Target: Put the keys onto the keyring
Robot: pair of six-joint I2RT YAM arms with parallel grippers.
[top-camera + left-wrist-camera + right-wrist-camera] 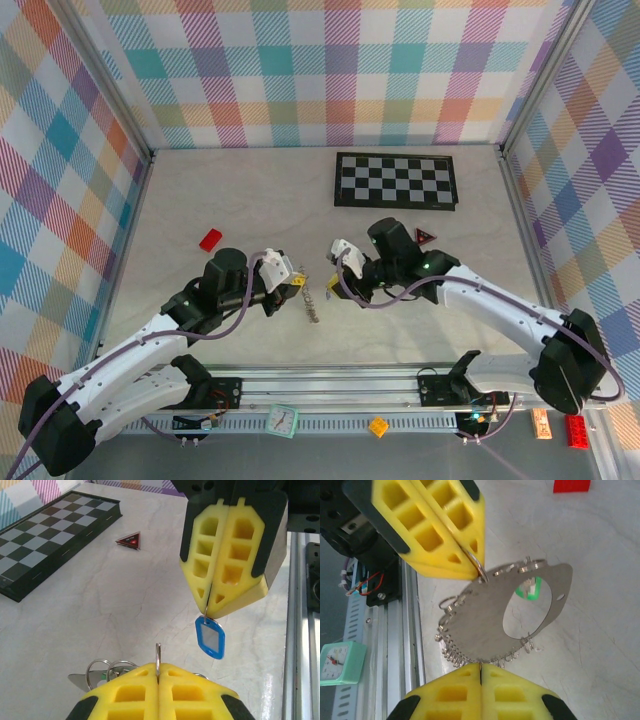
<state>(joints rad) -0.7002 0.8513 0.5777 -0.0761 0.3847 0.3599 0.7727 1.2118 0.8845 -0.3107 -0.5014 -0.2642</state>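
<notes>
The left gripper point(476, 569), at the upper left of the right wrist view, is closed on one small ring of the keyring point(485, 625), probably to keep it steady for threading. The right gripper point(210, 611), at the top of the left wrist view, pinches the blue key point(210, 638) by its ring, near that ring. The green key point(530, 589) shows through the keyring's hole.

Keyring point(312, 300) hangs before board point(395, 180), above table point(240, 200).

We're in a robot lab cell: pale marbled tabletop point(240, 200) boxed in by pastel plaid wall panels point(330, 70), slotted aluminium rail point(330, 385) along the near edge.
</notes>
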